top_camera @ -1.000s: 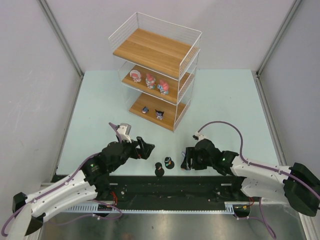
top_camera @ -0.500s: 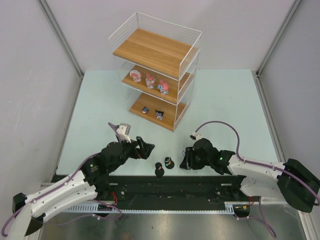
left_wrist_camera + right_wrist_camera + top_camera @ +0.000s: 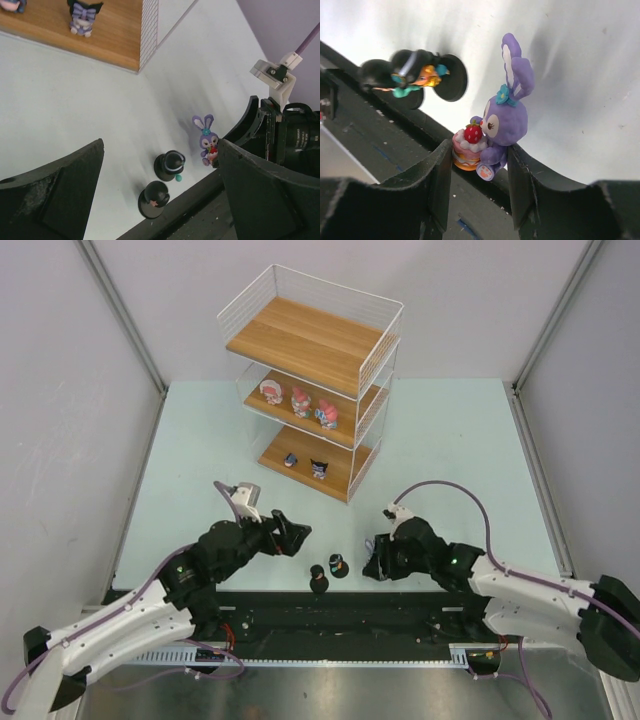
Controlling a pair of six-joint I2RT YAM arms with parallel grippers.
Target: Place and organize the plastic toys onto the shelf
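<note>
My right gripper [image 3: 479, 165] is shut on the purple bunny [image 3: 507, 117], one finger against its strawberry cake and the other against its back. It sits low by the table's near edge [image 3: 372, 562]. The left wrist view catches the bunny [image 3: 206, 144] beside that gripper. Two dark-haired toys on round black bases [image 3: 338, 565] [image 3: 318, 581] stand just left of it. My left gripper [image 3: 290, 535] hangs open above the table, with nothing between its fingers [image 3: 161, 165]. The wire shelf [image 3: 310, 340] stands at the back. Three pink-and-white toys [image 3: 300, 400] are on its middle board and two small ones [image 3: 319, 468] on its bottom board.
The black mounting rail [image 3: 330, 615] runs along the near edge, right in front of the dark toys and the bunny. Grey walls close in the pale table [image 3: 450, 450] on three sides. The shelf's top board holds nothing. A purple cable [image 3: 450, 488] loops over the right arm.
The right jaws have closed onto the bunny, and that arm has shifted slightly. The left arm has crept a little forward with its jaws still wide.
</note>
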